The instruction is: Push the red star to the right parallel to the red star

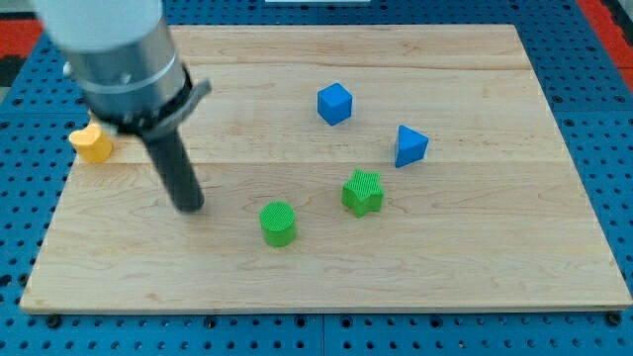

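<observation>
No red star shows anywhere in the camera view. My dark rod comes down from the grey arm at the view's upper left, and my tip rests on the wooden board left of centre. A green cylinder stands to the right of the tip, a little lower. A green star lies further right. A blue cube and a blue triangular block sit in the upper right part. A yellow block sits at the board's left edge, partly hidden behind the arm.
The board lies on a blue perforated table. A red area shows at the view's top left corner, past the board.
</observation>
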